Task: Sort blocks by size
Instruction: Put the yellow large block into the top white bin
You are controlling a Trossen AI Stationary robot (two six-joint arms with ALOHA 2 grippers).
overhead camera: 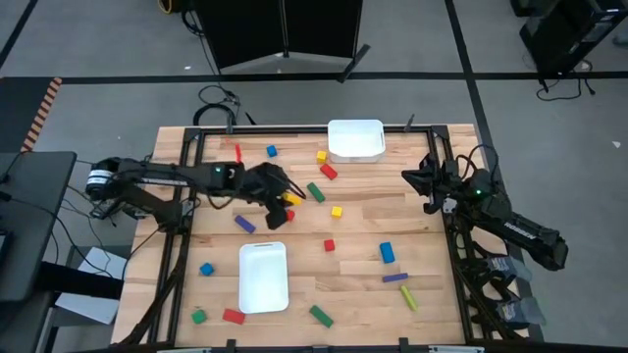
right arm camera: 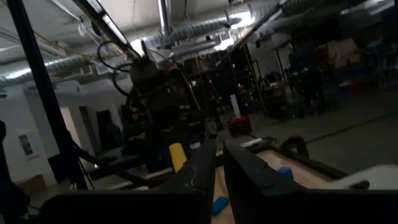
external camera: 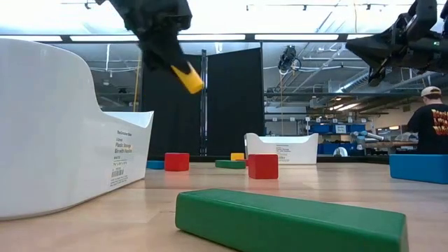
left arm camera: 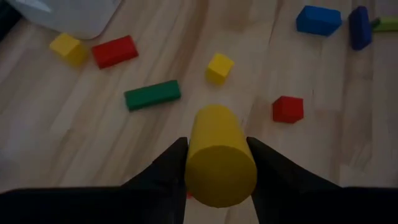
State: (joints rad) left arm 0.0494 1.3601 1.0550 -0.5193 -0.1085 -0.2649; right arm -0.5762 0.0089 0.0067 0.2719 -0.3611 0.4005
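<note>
My left gripper [overhead camera: 285, 196] is over the middle of the table, shut on a yellow round bar [left arm camera: 219, 155], which also shows in the low view [external camera: 187, 77]. Blocks lie flat on the wood below and beyond it: a green bar [left arm camera: 152, 95], a yellow cube [left arm camera: 219, 67], a red cube [left arm camera: 288, 109], a red bar [left arm camera: 115, 51] and a blue block [left arm camera: 318, 20]. My right gripper [overhead camera: 414, 179] waits raised at the table's right edge, fingers shut and empty [right arm camera: 219, 165]. My left gripper pinches the yellow bar's curved sides [left arm camera: 194, 149] between its two fingers. The fingers lie along the bar, and its far end sticks out past the fingertips. The bar is lifted clear of the table and slants downward [external camera: 189, 78].
One white tray [overhead camera: 355, 140] stands at the table's far edge, another [overhead camera: 263, 277] near the front. More blocks lie at the front: a green bar [overhead camera: 321, 315], a red one [overhead camera: 234, 316], a purple bar [overhead camera: 394, 277] and a blue block [overhead camera: 387, 253]. A person [external camera: 432, 119] stands in the room behind.
</note>
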